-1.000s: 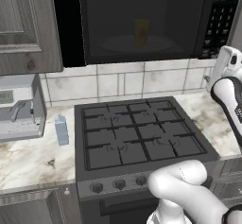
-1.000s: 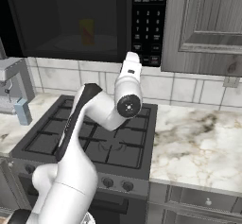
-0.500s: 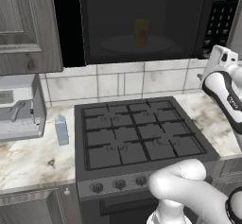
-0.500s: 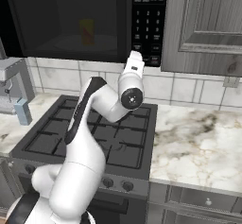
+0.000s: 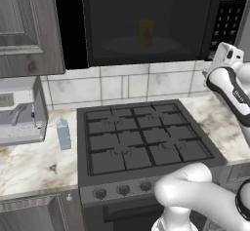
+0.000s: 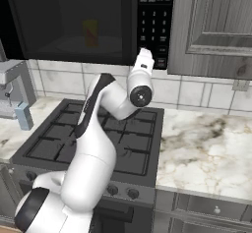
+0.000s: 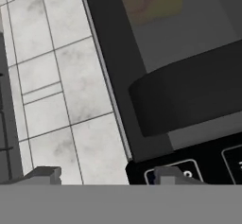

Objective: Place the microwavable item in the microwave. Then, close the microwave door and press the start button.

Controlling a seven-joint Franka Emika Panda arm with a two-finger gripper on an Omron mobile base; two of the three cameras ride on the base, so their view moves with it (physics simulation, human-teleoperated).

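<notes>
I had the cup (image 5: pixel 145 33) sitting upright on the turntable (image 5: pixel 139 45) inside the microwave (image 5: pixel 146 23), seen dimly through the door (image 6: pixel 74 20), which looked shut across the cavity, its glass dark enough that I could only make out the yellow body and the redder base. In the right base view the cup (image 6: pixel 90 33) showed the same way, well to the left of the keypad (image 6: pixel 155 20). The arm reached up from the base over the stove (image 5: pixel 141 142), and the hand (image 6: pixel 144 55) was raised to the lower end of the keypad strip, just at the bottom corner of the microwave, above the tiled wall (image 5: pixel 122 86). From the hand camera I saw the two fingertips (image 7: pixel 45 175) standing apart, with nothing between them, the one on the right close against a white-outlined button (image 7: pixel 172 173); I could not tell for certain whether it touched. That same view took in the door's dark handle bar (image 7: pixel 189 95) and a blur of the cup (image 7: pixel 156 1) behind the glass. On the counter (image 5: pixel 29 162) left of the stove stood a pale blue carton (image 5: pixel 63 133), just beside a grey coffee machine (image 5: pixel 19 110).
</notes>
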